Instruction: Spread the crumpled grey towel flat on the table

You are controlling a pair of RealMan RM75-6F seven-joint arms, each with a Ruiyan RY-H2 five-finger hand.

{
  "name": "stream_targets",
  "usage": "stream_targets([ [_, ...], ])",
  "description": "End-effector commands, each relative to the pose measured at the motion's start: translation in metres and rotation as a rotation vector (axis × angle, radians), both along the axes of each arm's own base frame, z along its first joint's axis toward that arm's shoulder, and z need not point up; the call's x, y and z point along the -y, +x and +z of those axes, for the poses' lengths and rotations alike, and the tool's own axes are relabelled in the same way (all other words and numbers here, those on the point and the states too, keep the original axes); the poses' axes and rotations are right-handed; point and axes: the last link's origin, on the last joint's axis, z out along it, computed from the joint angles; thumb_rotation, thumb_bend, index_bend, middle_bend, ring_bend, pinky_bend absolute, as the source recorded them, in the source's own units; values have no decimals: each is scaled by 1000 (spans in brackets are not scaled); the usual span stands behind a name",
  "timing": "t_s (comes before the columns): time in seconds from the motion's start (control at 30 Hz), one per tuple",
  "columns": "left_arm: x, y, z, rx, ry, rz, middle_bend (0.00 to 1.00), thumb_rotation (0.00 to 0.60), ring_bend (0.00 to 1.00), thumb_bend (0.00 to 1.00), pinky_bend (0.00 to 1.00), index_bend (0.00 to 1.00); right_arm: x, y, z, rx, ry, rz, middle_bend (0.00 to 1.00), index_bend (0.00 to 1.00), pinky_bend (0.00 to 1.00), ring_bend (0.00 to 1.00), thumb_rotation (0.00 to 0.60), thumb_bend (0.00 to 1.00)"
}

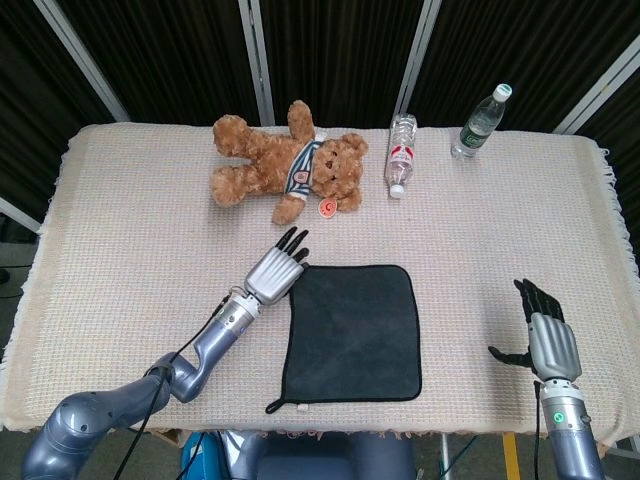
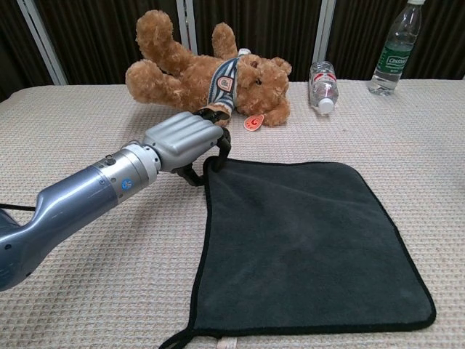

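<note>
Item count: one grey towel (image 1: 351, 331), one teddy bear (image 1: 285, 163), two plastic water bottles — one lying (image 1: 401, 155), one upright (image 1: 480, 122) — two robot hands, left (image 1: 276, 270) and right (image 1: 546, 335).

teddy bear (image 1: 290, 165) lying at table's far side; clear bottle (image 1: 400, 155) lying beside it; green-labelled bottle (image 1: 481, 122) upright.
</note>
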Motion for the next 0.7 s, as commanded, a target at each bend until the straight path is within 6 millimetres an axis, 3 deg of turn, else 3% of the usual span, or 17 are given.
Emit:
stream_targets([
  [0.03, 0, -9, 6, -14, 9, 7, 289, 600, 10, 487, 25, 605, -1, 1, -1, 0, 3, 4, 0, 0, 0, 0, 600, 125],
  [0.47, -4, -18, 24, -25, 25, 14, 275, 600, 10, 471, 25, 598, -3, 5, -2, 3, 5, 15, 0, 0, 0, 0, 600, 124],
  [0.7, -2, -25, 27, -75, -11, 24, 210, 600, 7, 203, 23, 461, -5, 5, -2, 7, 7, 16, 0, 0, 0, 0, 600, 124],
])
